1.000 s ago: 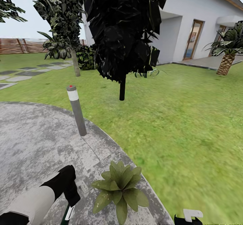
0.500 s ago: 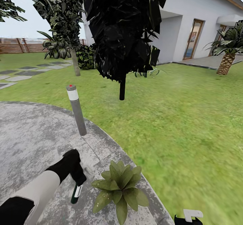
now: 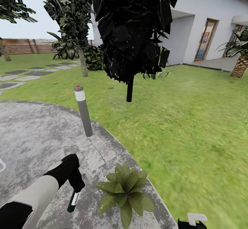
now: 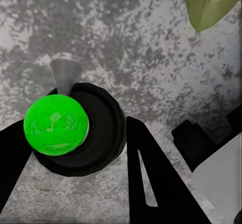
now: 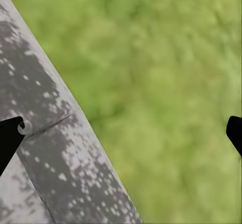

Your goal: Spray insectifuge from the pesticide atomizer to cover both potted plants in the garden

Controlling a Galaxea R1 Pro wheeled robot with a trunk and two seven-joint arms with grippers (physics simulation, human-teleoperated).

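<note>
My left gripper (image 3: 75,188) hangs over the grey mottled patio (image 3: 31,136), shut on the pesticide atomizer (image 3: 72,201), a slim dark green bottle with a white label that hangs below the fingers, clear of the paving. In the left wrist view the atomizer (image 4: 70,133) is seen end-on as a black round body with a bright green cap, held between two black fingers (image 4: 151,178). One potted plant (image 3: 124,191), a low rosette of broad speckled leaves, stands just right of the bottle near the patio's edge. My right gripper (image 5: 121,133) is open over the patio edge and the grass.
A tall grey bollard lamp (image 3: 83,111) with a red dot stands at the patio's rim beyond the plant. A dark tree (image 3: 130,88) rises from the lawn (image 3: 193,126) behind it. A white house (image 3: 206,22), a palm (image 3: 241,62) and a wooden fence (image 3: 24,46) lie far off.
Over the last second my left arm has lifted the atomizer up into fuller view beside the plant. The whole head view has also shifted slightly, so the camera moved.
</note>
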